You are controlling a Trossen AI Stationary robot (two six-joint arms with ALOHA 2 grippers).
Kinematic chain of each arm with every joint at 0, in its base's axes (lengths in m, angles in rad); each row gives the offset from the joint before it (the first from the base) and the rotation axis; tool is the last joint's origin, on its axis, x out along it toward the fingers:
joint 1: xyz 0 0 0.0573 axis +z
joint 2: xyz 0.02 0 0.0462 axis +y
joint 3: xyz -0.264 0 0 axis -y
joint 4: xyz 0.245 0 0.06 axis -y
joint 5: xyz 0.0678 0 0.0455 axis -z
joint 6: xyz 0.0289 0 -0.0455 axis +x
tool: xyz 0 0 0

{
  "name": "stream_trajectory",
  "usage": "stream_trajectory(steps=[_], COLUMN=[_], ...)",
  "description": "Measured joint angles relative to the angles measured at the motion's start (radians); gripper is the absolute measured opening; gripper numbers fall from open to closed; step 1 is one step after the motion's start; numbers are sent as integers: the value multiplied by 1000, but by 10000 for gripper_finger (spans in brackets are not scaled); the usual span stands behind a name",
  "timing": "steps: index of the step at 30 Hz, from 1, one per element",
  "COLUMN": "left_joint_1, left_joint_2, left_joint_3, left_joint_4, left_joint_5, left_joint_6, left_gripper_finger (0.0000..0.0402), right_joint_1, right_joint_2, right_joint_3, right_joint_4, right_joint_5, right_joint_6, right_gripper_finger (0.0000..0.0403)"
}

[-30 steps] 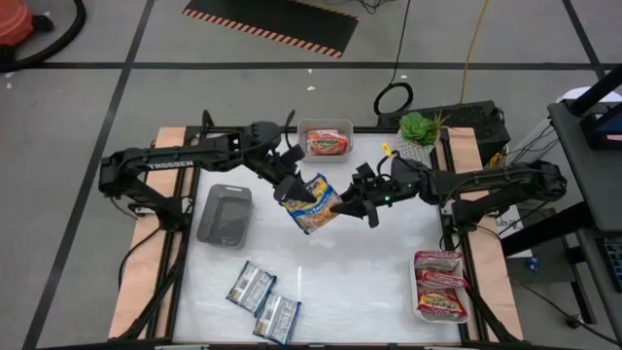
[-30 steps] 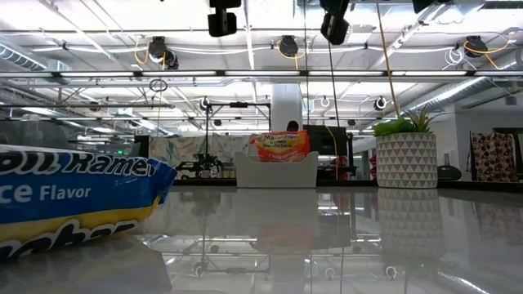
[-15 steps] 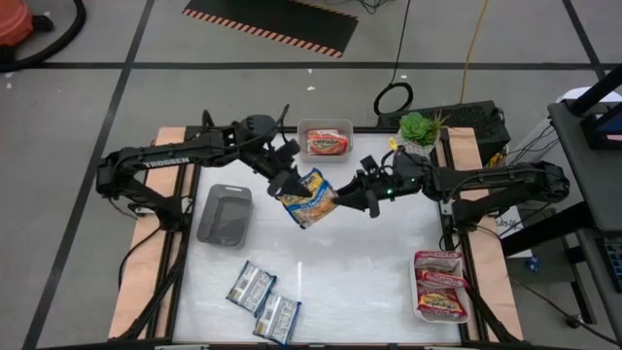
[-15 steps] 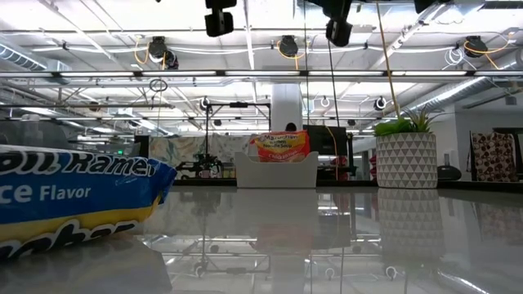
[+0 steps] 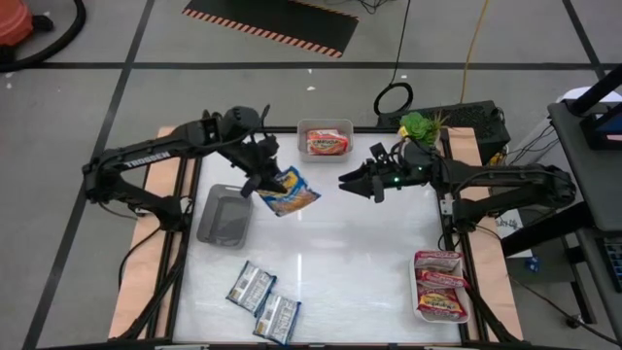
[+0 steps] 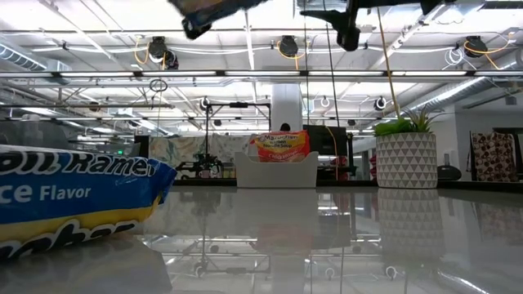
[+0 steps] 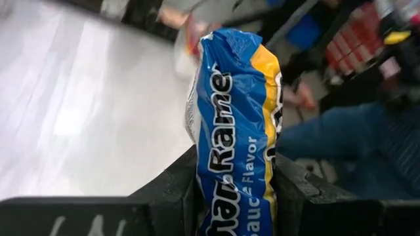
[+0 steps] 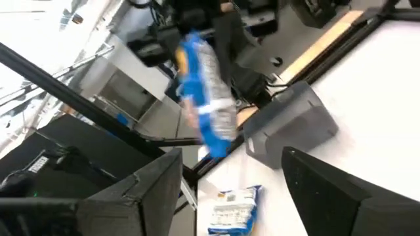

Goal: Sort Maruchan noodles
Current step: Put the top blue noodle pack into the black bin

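A blue-and-yellow Maruchan noodle packet (image 5: 290, 192) hangs above the table's far middle, just right of the grey tray (image 5: 225, 215). My left gripper (image 5: 264, 183) is shut on it. My right gripper (image 5: 347, 182) stands open in the air to the packet's right, with nothing between its fingers; its wrist view shows the packet (image 8: 205, 98) well ahead of it. Two blue-silver packets (image 5: 262, 299) lie flat near the front edge. An orange packet (image 5: 327, 144) sits in the far white tray (image 5: 325, 127). Maroon packets (image 5: 439, 284) lie stacked in the white tray at the right front. My left gripper pinches the packet's left end (image 7: 231, 196) between its two fingers (image 7: 174, 193). It comes from the table's left and slants a little downward. The rest of the packet (image 7: 239, 85) sticks out past the fingers toward the right, lifted clear of the table.
A potted plant (image 5: 420, 127) stands at the far right corner. In the low view one blue packet (image 6: 65, 196) fills the near left, with the far tray (image 6: 276, 171) and plant pot (image 6: 406, 159) behind. Bare white tabletop (image 5: 360, 262) lies at the middle.
My right gripper has opened, let go of the blue-and-yellow packet and drawn back toward the table's right and far side. My left gripper has kept its hold, rolled, and carried the packet toward the left, up to the grey tray's edge.
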Motion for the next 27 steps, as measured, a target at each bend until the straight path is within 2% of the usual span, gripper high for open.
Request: stream_trajectory(steps=[5,7,10,12,15,20,27], left_joint_1=[25,27,23,20,18,22,22], left_joint_2=[-7,-6,-6,-6,-6,-11,-50], left_joint_3=[0,0,0,0,0,-20,-147], left_joint_4=[-277,-409,-558,-608,-654,-689,-716], left_joint_5=[-52,-134,-313,-406,-489,-531,-532], left_joint_6=[182,279,395,443,493,533,521], left_gripper_finger=[126,126,126,131,142,147,150], right_joint_1=[-2,-4,-5,-5,-5,-5,-1], right_joint_2=[-26,-32,-33,-33,-33,-33,-33], right_joint_3=[1,0,0,0,0,0,0], right_joint_4=[-58,-83,-76,-75,-76,-75,-71], right_joint_5=[0,1,2,2,3,27,26], right_joint_6=[-38,-44,-50,-50,-50,-42,-28], right_gripper_finger=[253,253,253,254,254,254,254])
